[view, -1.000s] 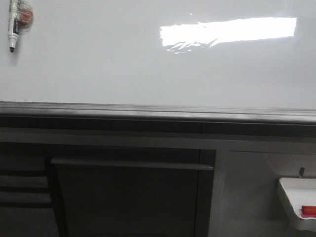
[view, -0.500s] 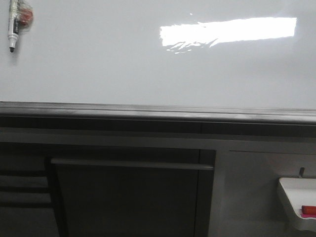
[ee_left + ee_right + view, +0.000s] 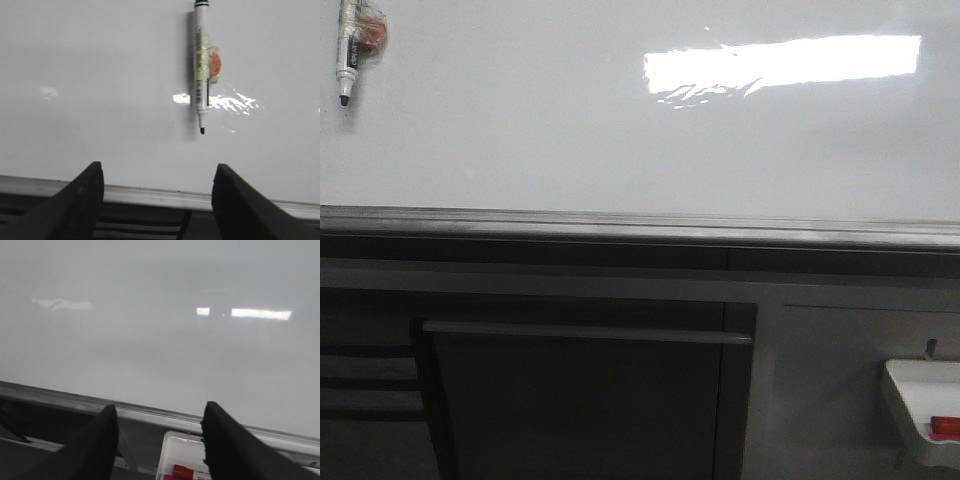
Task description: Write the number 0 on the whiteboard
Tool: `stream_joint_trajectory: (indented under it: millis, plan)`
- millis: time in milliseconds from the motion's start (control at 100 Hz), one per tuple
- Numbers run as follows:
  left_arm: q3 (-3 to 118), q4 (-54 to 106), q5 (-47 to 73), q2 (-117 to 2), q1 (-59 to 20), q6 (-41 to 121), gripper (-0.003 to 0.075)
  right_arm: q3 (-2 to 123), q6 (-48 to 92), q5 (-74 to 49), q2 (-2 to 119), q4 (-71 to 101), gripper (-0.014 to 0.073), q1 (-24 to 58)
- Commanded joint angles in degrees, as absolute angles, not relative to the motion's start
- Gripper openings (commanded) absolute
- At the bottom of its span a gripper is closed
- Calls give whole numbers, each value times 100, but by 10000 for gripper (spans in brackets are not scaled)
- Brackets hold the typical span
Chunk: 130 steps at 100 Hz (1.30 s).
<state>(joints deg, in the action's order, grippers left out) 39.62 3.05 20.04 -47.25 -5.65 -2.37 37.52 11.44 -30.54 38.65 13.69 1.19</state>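
Observation:
The whiteboard (image 3: 520, 130) fills the upper half of the front view, with a bright rectangular reflection and a grey metal edge strip (image 3: 640, 225) below. No number 0 shows on it. A white marker (image 3: 350, 55) with tape and an orange spot hangs on the board at the top left, tip down. It also shows in the left wrist view (image 3: 202, 65). My left gripper (image 3: 157, 192) is open and empty, below and apart from the marker, in front of the board's edge strip. My right gripper (image 3: 159, 440) is open and empty near the board's lower edge (image 3: 150, 412).
A small white tray (image 3: 925, 405) holding a red object is fixed low at the right, below the board; it shows between my right fingers (image 3: 182, 457). A dark cabinet panel with a grey bar handle (image 3: 585, 333) sits under the board.

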Motion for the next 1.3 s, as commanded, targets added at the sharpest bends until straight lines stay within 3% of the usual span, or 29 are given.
stream_joint_trajectory:
  millis: [0,570,910,1130,1290]
  plan:
    - [4444,323,1522,-5194,-805,-219,438,3950,1142,-2626,3893,1403,351,101]
    - [6661,58,2685,-7849,-1065,-210,438,3950,1142,-2666,3893,1403,351,101]
    - [7255,161,2947,-8386,-1065,-210,436,3950,1142,-2685,3893,1403,351,101]
    - [7254,151,2947,-8460,-1065,-210,302,3950,1142,-2694,3893,1403,351,101]
    - [7254,151,2926,-8483,-1065,-210,249,3950,1142,-2710,3893,1403,351,101]
